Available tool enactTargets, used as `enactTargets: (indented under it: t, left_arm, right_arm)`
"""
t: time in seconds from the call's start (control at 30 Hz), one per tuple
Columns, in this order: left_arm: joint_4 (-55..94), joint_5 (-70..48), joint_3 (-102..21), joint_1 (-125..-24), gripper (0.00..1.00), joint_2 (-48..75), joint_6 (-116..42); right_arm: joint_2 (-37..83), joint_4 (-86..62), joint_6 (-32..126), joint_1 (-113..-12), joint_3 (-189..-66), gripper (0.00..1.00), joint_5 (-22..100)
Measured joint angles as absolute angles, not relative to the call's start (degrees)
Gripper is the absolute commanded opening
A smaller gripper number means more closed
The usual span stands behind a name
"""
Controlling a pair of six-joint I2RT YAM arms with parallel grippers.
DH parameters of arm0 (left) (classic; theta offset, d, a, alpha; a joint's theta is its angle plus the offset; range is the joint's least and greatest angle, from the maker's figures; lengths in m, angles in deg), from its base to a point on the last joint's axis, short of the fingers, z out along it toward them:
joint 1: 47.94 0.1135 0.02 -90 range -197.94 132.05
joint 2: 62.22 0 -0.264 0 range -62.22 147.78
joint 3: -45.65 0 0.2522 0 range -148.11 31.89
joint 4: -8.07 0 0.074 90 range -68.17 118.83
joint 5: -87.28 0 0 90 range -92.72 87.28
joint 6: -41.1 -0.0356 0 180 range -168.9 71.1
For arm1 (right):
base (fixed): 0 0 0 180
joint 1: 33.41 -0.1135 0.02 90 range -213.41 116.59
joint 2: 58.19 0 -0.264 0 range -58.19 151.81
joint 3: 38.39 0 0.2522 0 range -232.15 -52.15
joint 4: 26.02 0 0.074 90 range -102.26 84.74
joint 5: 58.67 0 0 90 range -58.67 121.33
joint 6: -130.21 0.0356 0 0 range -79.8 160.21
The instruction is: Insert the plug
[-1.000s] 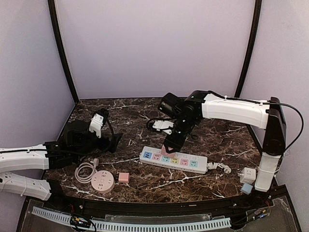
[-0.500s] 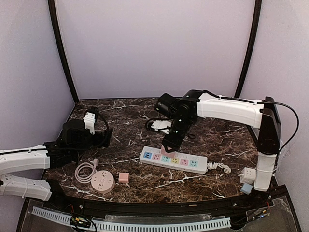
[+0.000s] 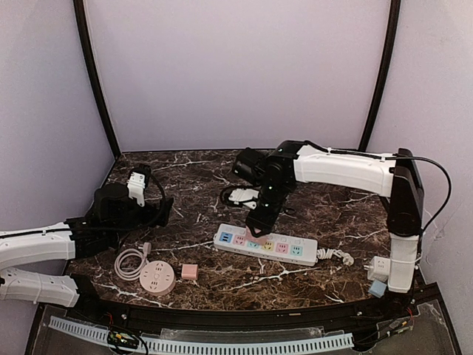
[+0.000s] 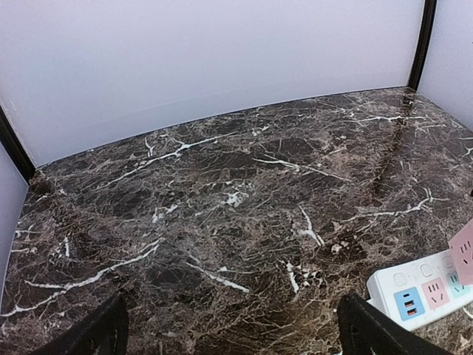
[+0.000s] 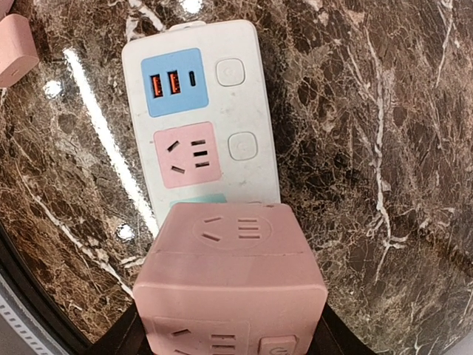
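A white power strip (image 3: 275, 246) with coloured sockets lies at the table's centre front; it also shows in the right wrist view (image 5: 194, 111) and at the right edge of the left wrist view (image 4: 411, 295). My right gripper (image 3: 256, 220) is shut on a pink cube plug adapter (image 5: 230, 272), its fingers (image 5: 122, 336) dark at both lower sides. The cube (image 3: 253, 231) hangs just above the strip's left part, over the teal socket next to the pink one. Whether its pins touch is hidden. My left gripper (image 3: 161, 210) is open and empty over the left table (image 4: 235, 334).
A round pink socket (image 3: 157, 279), a small pink cube (image 3: 190, 271) and a coiled white cable (image 3: 131, 262) lie front left. The white part with black cable (image 3: 242, 195) behind the strip belongs to my right gripper. White (image 3: 379, 268) and light blue (image 3: 377, 288) adapters sit at the front right.
My right gripper has lowered the pink cube a little towards the strip. My left arm has pulled back to the left, then stayed still.
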State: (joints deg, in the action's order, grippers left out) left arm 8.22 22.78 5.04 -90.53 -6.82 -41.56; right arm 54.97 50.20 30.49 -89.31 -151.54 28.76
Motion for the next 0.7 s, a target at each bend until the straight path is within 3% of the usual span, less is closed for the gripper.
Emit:
enactTargets:
  t: [0.7]
  left_arm:
    - [8.22,22.12,5.04,-90.53,0.99,-6.87,-41.54]
  right_arm:
    - [56.48,51.00,30.16,-91.41,-153.84,0.10,30.29]
